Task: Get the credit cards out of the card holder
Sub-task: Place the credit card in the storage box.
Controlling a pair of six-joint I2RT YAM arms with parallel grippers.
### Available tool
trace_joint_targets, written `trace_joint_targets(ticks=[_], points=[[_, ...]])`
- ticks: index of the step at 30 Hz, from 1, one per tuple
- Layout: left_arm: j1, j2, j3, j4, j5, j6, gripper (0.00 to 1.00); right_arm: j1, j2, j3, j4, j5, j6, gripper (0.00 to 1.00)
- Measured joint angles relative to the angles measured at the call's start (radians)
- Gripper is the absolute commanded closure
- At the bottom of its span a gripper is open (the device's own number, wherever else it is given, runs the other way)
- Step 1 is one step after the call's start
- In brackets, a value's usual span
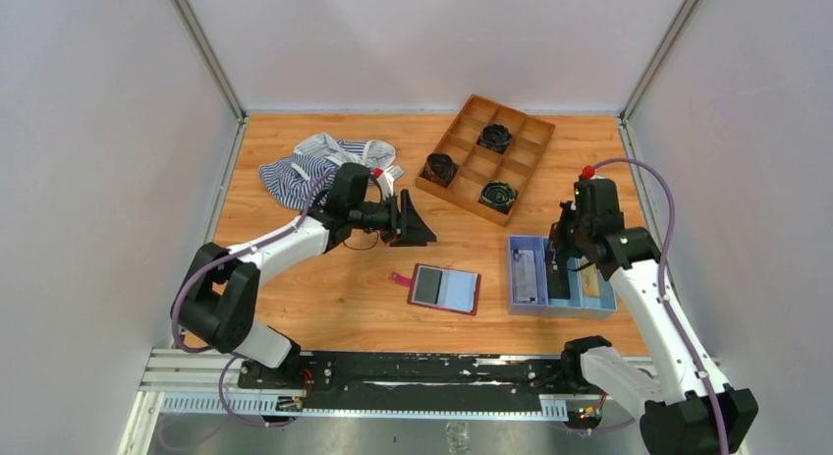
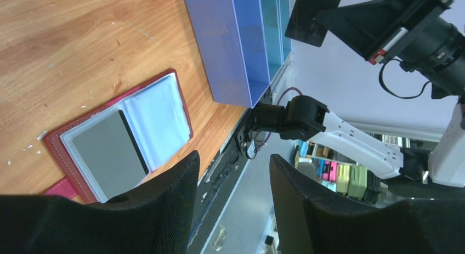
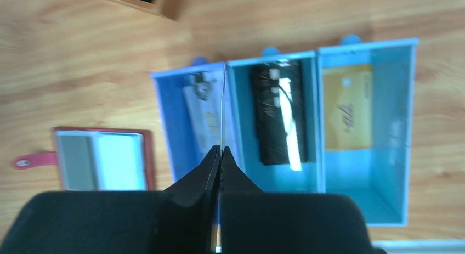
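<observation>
Right claw (image 3: 220,152) clenched on a thin stiff card (image 3: 223,100), edge-on over tray (image 3: 362,177); left claw (image 2: 233,169) released. Dark card (image 1: 428,285) in wallet (image 1: 459,290) looks slick, light; pinch its edge.

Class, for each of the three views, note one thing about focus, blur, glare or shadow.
Top external: even light, sharp, no hard shadows. Left wrist: the wallet is crisp, the left claw a dark, soft mass. Right wrist: tray and table blurred; a white glare streak lies on the dark card in the tray.
</observation>
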Motion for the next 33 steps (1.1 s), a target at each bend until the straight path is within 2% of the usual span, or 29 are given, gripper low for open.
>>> trace_joint_targets(ticks=[8,17,18,21,22,26,31,33], points=[[0.000,0.026,0.020,-0.001,0.006,0.013,0.47,-0.024,0.123,0.001,-0.130,0.108,-0.073,1.00],[-0.033,0.048,0.042,0.001,0.027,0.027,0.46,-0.073,0.181,-0.026,-0.089,0.012,-0.119,0.99],[-0.037,0.052,0.042,0.000,0.028,0.027,0.45,-0.081,0.190,-0.037,-0.076,-0.004,-0.121,0.93],[-0.048,0.055,0.042,0.000,0.028,0.035,0.40,-0.108,0.222,-0.061,-0.053,-0.036,-0.118,0.67],[-0.051,0.055,0.042,0.001,0.027,0.037,0.38,-0.117,0.232,-0.067,-0.050,-0.042,-0.117,0.63],[-0.053,0.055,0.042,0.001,0.024,0.041,0.26,-0.135,0.245,-0.074,-0.044,-0.032,-0.108,0.58],[-0.053,0.055,0.042,0.001,0.017,0.042,0.26,-0.137,0.185,-0.073,-0.042,0.005,-0.101,0.55],[-0.053,0.055,0.042,0.001,0.012,0.043,0.25,-0.137,0.136,-0.068,-0.044,0.011,-0.099,0.51]])
